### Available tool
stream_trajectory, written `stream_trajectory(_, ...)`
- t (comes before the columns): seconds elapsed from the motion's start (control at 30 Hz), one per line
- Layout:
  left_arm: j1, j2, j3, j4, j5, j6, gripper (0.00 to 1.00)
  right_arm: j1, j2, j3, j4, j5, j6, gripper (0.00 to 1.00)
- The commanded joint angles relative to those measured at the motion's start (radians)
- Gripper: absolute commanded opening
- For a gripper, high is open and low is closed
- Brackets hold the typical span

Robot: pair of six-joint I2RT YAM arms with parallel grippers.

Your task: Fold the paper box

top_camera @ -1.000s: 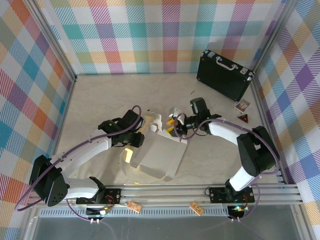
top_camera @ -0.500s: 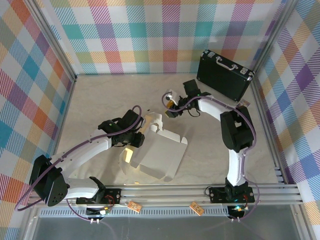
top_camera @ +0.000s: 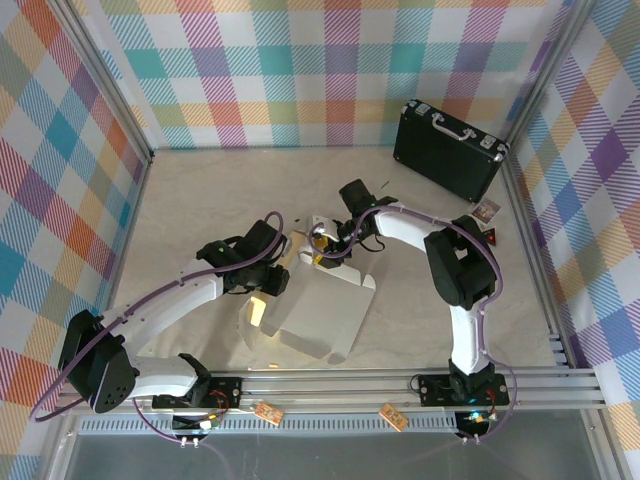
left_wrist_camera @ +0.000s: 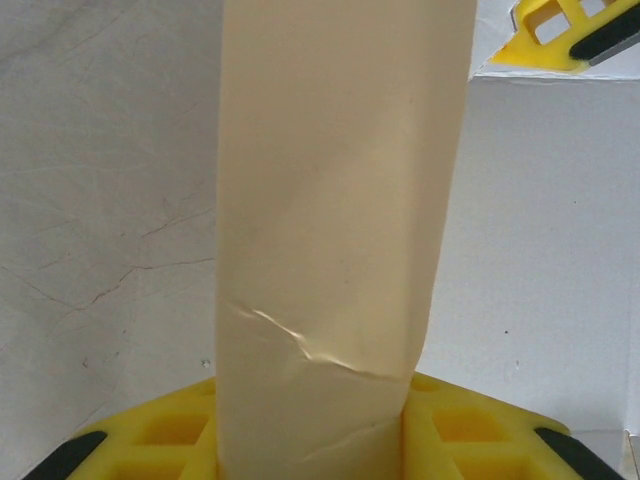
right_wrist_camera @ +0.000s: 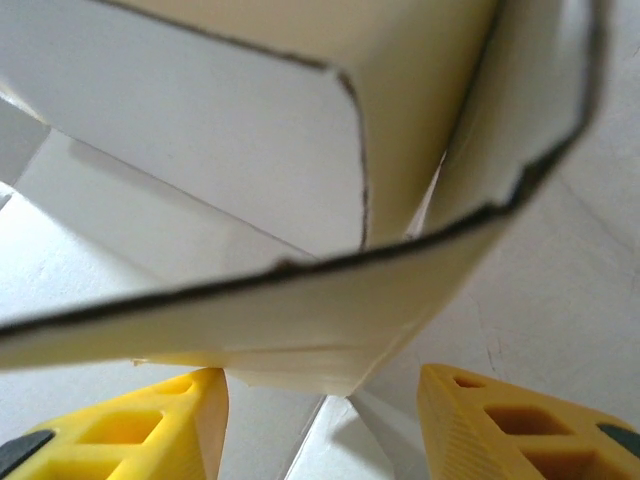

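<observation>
At the table's [top_camera: 190,200] middle, partway through raising the paper box's [top_camera: 318,310] walls. Pinching a tan side flap [left_wrist_camera: 330,200] upright with left gripper [left_wrist_camera: 315,432], jaws narrowed onto it. Farther back, straddling the far flap [right_wrist_camera: 300,320] with right gripper [right_wrist_camera: 322,388], half spread, probably not gripping. Next: needs closing there, then folding inward.

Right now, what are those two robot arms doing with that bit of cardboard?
They are folding a paper box that lies half-formed in the middle of the table. The left gripper is clamped on a tan side flap, holding it up. The right gripper sits at the box's far end, jaws open around a folded flap corner, not pinching it.
</observation>
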Motion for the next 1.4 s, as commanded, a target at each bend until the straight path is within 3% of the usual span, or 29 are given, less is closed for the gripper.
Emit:
stream_trajectory(0.0,-0.018,-0.004,-0.019,0.006,0.037,0.022,0.33,0.009,-0.03,-0.025,0.082,-0.051,-0.011,0.53)
stream_trajectory(0.17,-0.019,-0.006,-0.019,0.009,0.044,0.017,0.33,0.018,-0.024,-0.038,0.18,-0.08,0.064,0.54)
stream_trajectory(0.37,-0.019,-0.019,-0.03,0.025,0.063,0.01,0.33,0.034,-0.034,-0.099,0.374,-0.096,0.272,0.54)
stream_trajectory(0.5,-0.019,-0.019,-0.029,0.025,0.065,0.009,0.33,0.056,-0.037,-0.156,0.491,-0.055,0.368,0.5)
stream_trajectory(0.87,-0.02,-0.03,-0.033,0.021,0.098,-0.014,0.33,0.08,-0.048,-0.202,0.666,0.202,0.663,0.12)
stream_trajectory(1.0,-0.021,-0.041,-0.019,0.013,0.116,-0.021,0.36,0.084,-0.065,-0.258,0.74,0.185,0.709,0.03)
stream_trajectory(1.2,-0.02,-0.061,0.018,-0.022,0.122,-0.054,0.49,0.083,-0.093,-0.296,0.776,0.202,0.704,0.0)
stream_trajectory(1.37,-0.016,-0.1,0.073,-0.098,0.03,-0.102,0.62,0.081,-0.089,-0.288,0.738,0.226,0.701,0.0)
